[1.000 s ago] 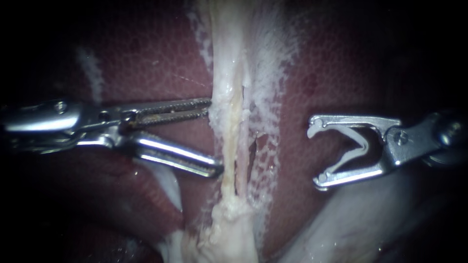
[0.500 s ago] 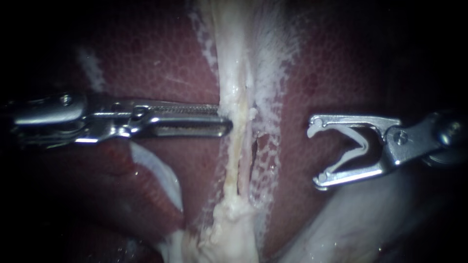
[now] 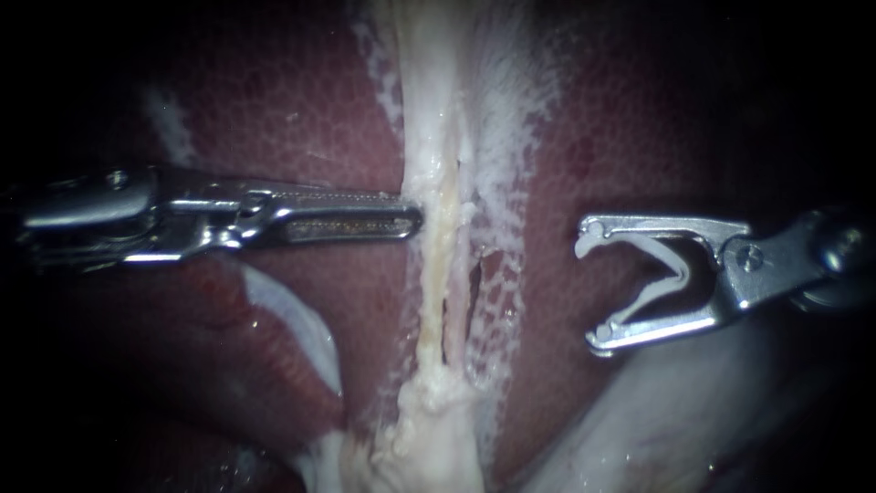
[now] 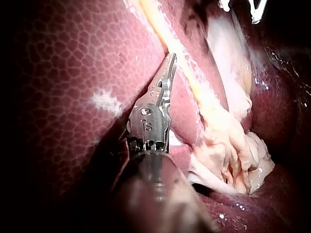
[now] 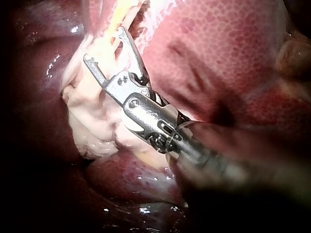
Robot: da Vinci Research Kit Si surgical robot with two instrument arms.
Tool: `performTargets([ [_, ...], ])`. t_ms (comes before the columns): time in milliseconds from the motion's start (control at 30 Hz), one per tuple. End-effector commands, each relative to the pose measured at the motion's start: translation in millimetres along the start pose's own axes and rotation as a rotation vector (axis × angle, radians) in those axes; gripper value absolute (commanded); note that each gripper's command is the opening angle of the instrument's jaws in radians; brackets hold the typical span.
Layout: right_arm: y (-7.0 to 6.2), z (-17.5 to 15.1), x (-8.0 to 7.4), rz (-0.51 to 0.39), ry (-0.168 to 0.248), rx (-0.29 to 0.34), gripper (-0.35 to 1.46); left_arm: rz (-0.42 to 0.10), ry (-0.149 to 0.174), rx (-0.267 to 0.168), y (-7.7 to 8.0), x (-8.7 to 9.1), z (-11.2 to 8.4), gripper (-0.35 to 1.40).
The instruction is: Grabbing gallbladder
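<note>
A pale strand (image 3: 438, 137) runs top to bottom over the dark red liver (image 3: 301, 119) and ends in a lumpy pale mass (image 3: 429, 434). My left instrument (image 3: 415, 212) comes in level from the left, its jaws closed together on the strand's left edge. In the left wrist view the same jaws (image 4: 171, 59) lie against the strand's (image 4: 187, 73) pale border. My right instrument (image 3: 591, 292) hovers to the right of the strand, clear of it. Its jaws stand wide and carry a white V-shaped clip (image 3: 671, 274). The right wrist view shows those jaws (image 5: 104, 44) above the pale mass (image 5: 95, 114).
A smooth whitish bulge (image 3: 657, 411) lies below my right instrument. A white-edged fold of liver (image 3: 292, 319) sits under my left instrument. A narrow slit (image 3: 474, 283) opens in the filmy tissue just right of the strand.
My left instrument's jaws, open around the strand's left edge a second ago, have closed on it and lifted slightly. The right instrument has not moved.
</note>
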Motion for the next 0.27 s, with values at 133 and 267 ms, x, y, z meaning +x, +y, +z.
performTargets([
  [133, 0.0, 0.0, 0.0, 0.0, 0.0, 0.0, 0.6, -0.001, -0.001, -0.003, -0.2, -0.1, -0.1, -0.35],
  [267, 0.0, 0.0, 0.0, 0.0, 0.0, 0.0, 0.6, -0.002, -0.001, -0.006, -0.3, -0.1, -0.1, -0.35],
])
